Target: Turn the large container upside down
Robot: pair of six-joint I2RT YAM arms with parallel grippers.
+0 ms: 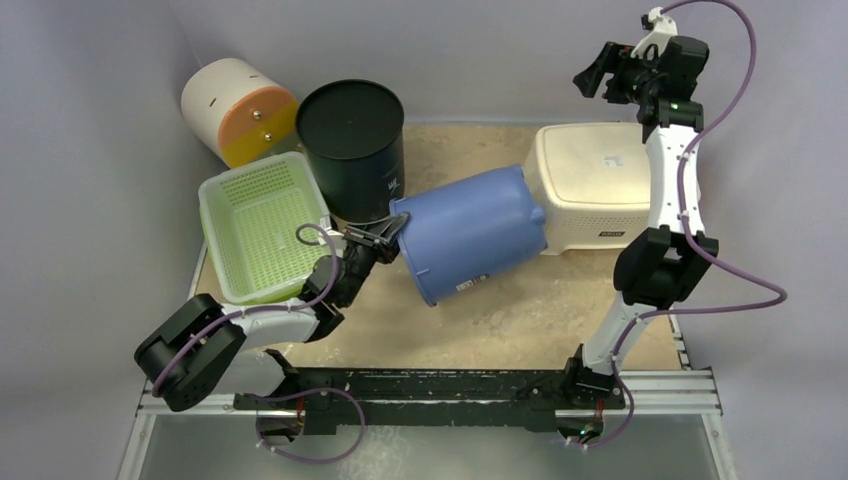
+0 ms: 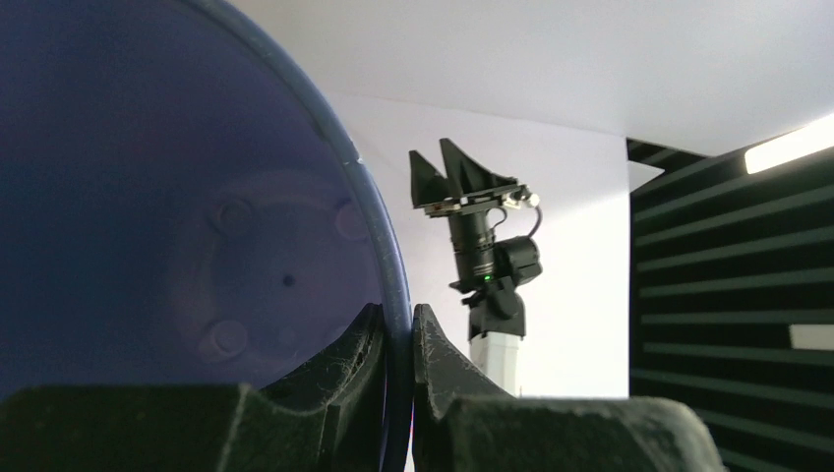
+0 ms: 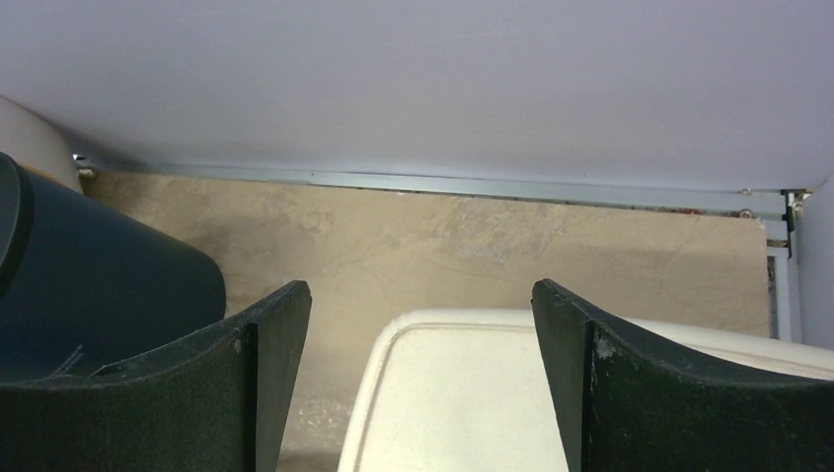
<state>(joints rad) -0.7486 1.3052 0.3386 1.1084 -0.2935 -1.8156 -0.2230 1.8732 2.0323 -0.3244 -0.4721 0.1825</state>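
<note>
The large container is a blue bucket lying tilted on its side in the middle of the table, its open mouth toward the left and its base toward the right. My left gripper is shut on its rim, one finger inside and one outside. The left wrist view shows the rim pinched between the fingers of the left gripper, with the bucket's inside filling the left of the frame. My right gripper hangs high at the back right, open and holding nothing. In its own view the right gripper looks out across the table.
A green basket sits left of the bucket, and a black bin stands right behind the bucket's mouth. A white and orange cylinder lies at the back left. A cream tub rests upside down, touching the bucket's base.
</note>
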